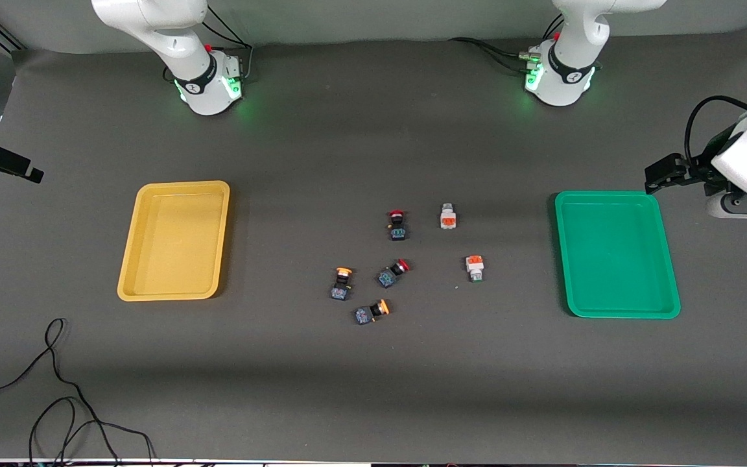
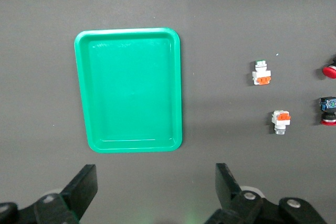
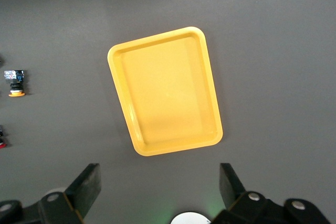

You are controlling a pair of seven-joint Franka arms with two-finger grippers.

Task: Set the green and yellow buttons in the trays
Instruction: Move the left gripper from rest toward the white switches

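Observation:
The yellow tray (image 1: pixel 174 240) (image 3: pixel 165 90) lies toward the right arm's end of the table, and the green tray (image 1: pixel 616 253) (image 2: pixel 128 90) toward the left arm's end. Nothing lies in either. Between them on the table are two white green-tipped buttons (image 1: pixel 448 216) (image 1: pixel 474 267) (image 2: pixel 261 73) (image 2: pixel 281 121) and, nearer the front camera, two yellow-capped buttons (image 1: pixel 341 283) (image 1: pixel 371 312) (image 3: pixel 16 82). My left gripper (image 2: pixel 155 174) hangs open high over the mat beside the green tray. High beside the yellow tray my right gripper (image 3: pixel 159 174) is open too. Both grippers show in the front view.
Two red-capped black buttons (image 1: pixel 397 225) (image 1: pixel 393 273) lie among the others. A black cable (image 1: pixel 56 395) trails on the mat near the front camera at the right arm's end. My left arm juts in beside the green tray.

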